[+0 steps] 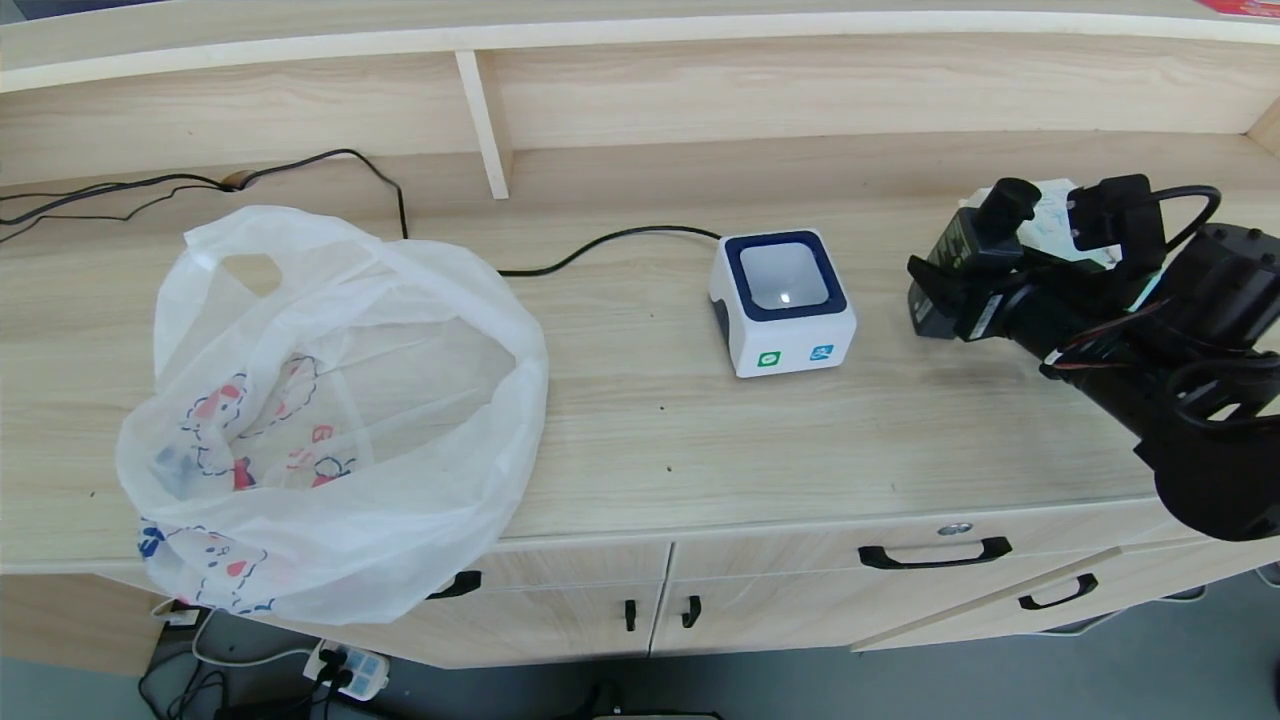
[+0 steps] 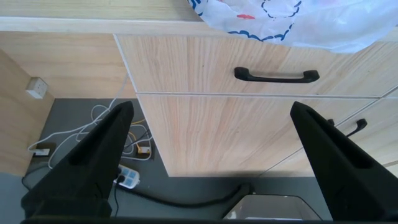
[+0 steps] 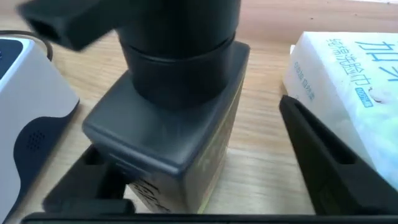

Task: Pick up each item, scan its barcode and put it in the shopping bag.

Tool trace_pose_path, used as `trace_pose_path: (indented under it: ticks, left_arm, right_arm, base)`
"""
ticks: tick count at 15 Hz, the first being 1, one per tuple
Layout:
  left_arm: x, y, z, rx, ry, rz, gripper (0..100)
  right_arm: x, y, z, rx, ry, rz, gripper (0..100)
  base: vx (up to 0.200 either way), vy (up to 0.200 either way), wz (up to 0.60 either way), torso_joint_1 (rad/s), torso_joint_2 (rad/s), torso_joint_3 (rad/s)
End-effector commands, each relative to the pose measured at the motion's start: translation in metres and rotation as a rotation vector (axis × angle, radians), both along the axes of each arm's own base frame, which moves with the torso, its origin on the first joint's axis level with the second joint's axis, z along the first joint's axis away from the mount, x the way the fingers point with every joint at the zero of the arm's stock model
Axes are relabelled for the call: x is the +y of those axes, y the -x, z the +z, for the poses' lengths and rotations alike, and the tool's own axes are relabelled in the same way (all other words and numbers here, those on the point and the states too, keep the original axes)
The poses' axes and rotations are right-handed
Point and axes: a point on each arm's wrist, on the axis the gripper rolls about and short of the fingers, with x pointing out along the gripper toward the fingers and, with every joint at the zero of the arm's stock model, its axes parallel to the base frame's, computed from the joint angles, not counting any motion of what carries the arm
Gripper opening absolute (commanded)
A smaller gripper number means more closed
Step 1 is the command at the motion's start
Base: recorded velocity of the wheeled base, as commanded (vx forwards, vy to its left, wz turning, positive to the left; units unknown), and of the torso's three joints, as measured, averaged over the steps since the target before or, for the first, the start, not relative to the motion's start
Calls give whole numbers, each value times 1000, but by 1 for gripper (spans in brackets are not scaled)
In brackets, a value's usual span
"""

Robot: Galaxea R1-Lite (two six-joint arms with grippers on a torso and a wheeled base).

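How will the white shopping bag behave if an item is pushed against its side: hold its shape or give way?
The shopping bag looks thin and see-through with crumpled walls, so it will probably fold in rather than resist. Its lower part hangs over the counter edge, so a push may slide it off. It seems very light.

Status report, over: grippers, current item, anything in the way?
Left gripper open, low before the drawers. Right gripper at the black bottle, right of the scanner. White packet close beside the bottle. Bag open, left of scanner.
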Motion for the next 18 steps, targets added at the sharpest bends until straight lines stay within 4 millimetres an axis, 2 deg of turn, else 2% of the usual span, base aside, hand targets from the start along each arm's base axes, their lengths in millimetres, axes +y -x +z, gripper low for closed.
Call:
trace_pose_path:
  ticks: [1, 8, 9, 12, 14, 15, 16, 17, 18]
  left_arm:
    - [0, 0, 0, 1, 1, 0, 100]
    - [0, 0, 0, 3, 1, 0, 100]
    - [0, 0, 0, 3, 1, 0, 100]
    - [0, 0, 0, 3, 3, 0, 100]
    - [0, 0, 0, 3, 1, 0, 100]
    - [0, 0, 0, 3, 1, 0, 100]
    - [0, 0, 0, 3, 1, 0, 100]
    - [0, 0, 0, 3, 1, 0, 100]
    - [0, 0, 0, 3, 1, 0, 100]
  right_arm:
    - [1, 0, 5, -21, -4, 5, 0]
    - [9, 10, 11, -36, -5, 37, 0]
    - [11, 16, 16, -49, -9, 47, 0]
    - [23, 43, 31, -60, -116, 137, 0]
    - [46, 66, 54, -99, -234, 268, 0]
    - [49, 73, 61, -115, -255, 295, 0]
    - [61, 97, 74, -132, -321, 389, 0]
    - [63, 104, 76, -131, -341, 416, 0]
    - [69, 126, 80, -119, -388, 494, 0]
  base:
    - [0, 0, 0, 0, 0, 0]
    - [0, 0, 0, 0, 0, 0]
    - [0, 0, 0, 0, 0, 0]
    - [0, 0, 0, 0, 0, 0]
    - [0, 0, 0, 0, 0, 0]
    - [0, 0, 0, 0, 0, 0]
    - [0, 0, 0, 0, 0, 0]
    - [0, 0, 0, 0, 0, 0]
    - [0, 0, 0, 0, 0, 0]
